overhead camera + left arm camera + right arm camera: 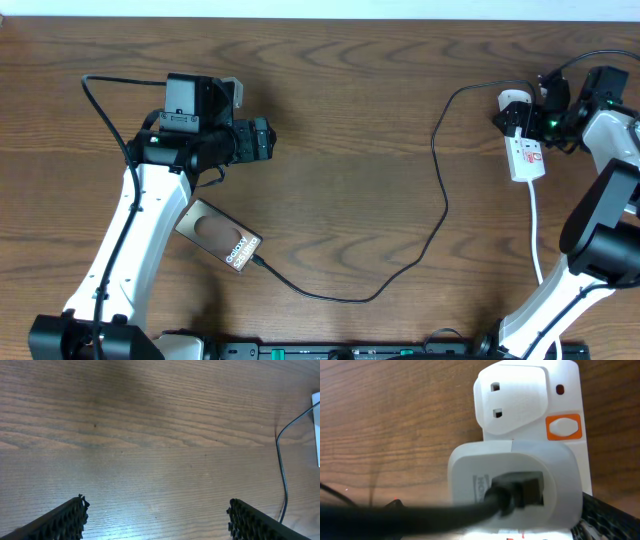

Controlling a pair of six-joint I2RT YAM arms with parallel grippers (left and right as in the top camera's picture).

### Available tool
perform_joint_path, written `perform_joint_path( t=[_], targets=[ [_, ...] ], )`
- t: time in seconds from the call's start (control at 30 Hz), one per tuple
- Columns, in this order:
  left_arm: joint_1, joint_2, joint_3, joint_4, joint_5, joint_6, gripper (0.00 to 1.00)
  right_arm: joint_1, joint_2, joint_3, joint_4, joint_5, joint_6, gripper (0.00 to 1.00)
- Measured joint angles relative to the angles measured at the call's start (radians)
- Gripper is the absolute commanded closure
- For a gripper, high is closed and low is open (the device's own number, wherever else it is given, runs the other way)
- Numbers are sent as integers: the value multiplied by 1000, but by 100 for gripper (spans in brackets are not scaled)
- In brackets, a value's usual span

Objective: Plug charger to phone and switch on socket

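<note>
right gripper (pixel 533 118) at socket (pixel 527 160), charger (pixel 443 200) tip at phone (pixel 218 237)

You are getting open wood across the middle of the table (pixel 340 70), and bare grain is showing between the left gripper's (pixel 157 510) spread fingers. The charger (pixel 444 205) is looping from the phone (pixel 218 236) up to the socket (pixel 527 160), fencing off the right side. On the socket, a white adapter (pixel 515 475) is crowding the orange switch (pixel 564 427), and the white cord (pixel 536 235) is trailing beside the right arm (pixel 600 230).
</note>
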Motion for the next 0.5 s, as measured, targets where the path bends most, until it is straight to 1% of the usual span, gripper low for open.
perform_joint_path(
  t=[0.23,0.5],
  targets=[
    [0,0,0,0,0,0,12,1,6,11,-14,8,0,8],
    [0,0,0,0,0,0,11,2,8,16,-19,16,0,7]
  ],
)
